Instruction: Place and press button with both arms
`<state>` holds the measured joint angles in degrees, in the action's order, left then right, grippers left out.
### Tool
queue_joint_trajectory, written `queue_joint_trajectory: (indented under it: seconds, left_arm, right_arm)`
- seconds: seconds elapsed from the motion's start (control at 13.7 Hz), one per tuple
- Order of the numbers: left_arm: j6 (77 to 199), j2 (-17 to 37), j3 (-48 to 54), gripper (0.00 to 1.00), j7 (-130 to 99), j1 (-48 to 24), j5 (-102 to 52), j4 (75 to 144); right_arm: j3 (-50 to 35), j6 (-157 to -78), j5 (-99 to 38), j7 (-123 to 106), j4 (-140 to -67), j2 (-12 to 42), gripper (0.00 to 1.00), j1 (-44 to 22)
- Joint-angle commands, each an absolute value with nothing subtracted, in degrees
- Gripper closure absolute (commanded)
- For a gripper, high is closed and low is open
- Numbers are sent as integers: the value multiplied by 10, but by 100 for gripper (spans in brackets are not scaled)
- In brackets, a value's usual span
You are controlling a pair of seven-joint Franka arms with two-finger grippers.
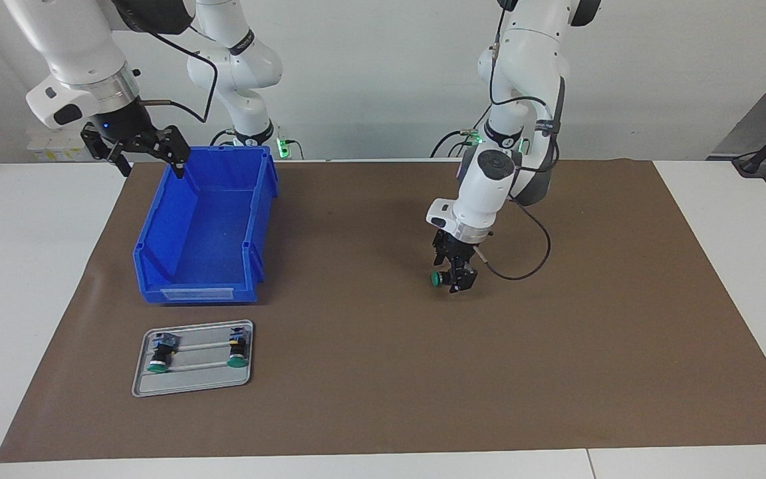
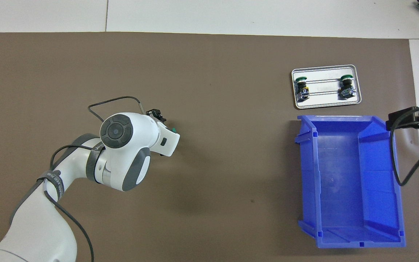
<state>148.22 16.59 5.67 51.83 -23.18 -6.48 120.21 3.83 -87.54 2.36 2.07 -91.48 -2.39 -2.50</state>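
- At the centre of the facing frame, we see the left hand [image 1: 455,278] gripping the button [image 1: 437,279] just above the brown mat [image 1: 383,372], the green cap turned sideways toward the left of that frame.
- At the upper left of that frame, the right hand [image 1: 135,148] waits with its fingers spread and nothing in them, over the corner of the blue bin [image 1: 205,229].
- We judge the main risk to be the placing: the button is held on its side, so if it is let go like that it could roll across the mat instead of standing with the cap up.
- We also think a press from the right hand could tip or skid the small button unless the left hand steadies it.
- The right arm must cross a long way toward the frame's middle, and the 2 arms could then crowd each other over 1 small thing.
- The left arm's loose cable hangs beside the button and could brush it.
- At the lower left, a grey tray [image 1: 193,386] on the mat carries 2 more buttons [image 1: 160,352] lying on their sides.
- The mat covers most of a white tabletop [image 1: 30,279]; a plain white wall closes the top of the frame.
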Motion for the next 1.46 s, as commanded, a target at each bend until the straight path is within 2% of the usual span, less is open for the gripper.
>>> queue_joint_trajectory:
  seconds: [0.0,0.22,0.37,0.51,0.59,0.66,0.73,0.88,1.39]
  left_arm:
    - [1508,185,54,12,527,-237,-66,1199]
    - [1508,185,54,21,527,-237,-66,1199]
    - [1507,185,54,44,526,-237,-66,1199]
    - [1508,185,54,56,526,-236,-66,1198]
    - [1509,185,54,59,523,-236,-66,1197]
    - [1509,185,54,67,523,-235,-66,1196]
    - [1509,185,54,88,526,-235,-66,1195]
    - [1508,185,54,100,526,-232,-66,1195]
    - [1506,192,54,100,519,-228,-67,1177]
  right_arm:
    - [36,-878,19,11,-926,-36,0,-18]
    - [33,-877,14,11,-926,-37,0,-25]
    - [30,-877,14,11,-926,-37,0,-25]
    - [30,-877,13,11,-926,-37,0,-24]
    - [30,-877,13,11,-926,-37,0,-24]
    - [30,-877,13,11,-926,-37,0,-24]
    - [30,-877,13,11,-926,-37,0,-25]
    - [30,-877,13,11,-926,-37,0,-25]
    - [30,-877,13,11,-926,-37,0,-25]
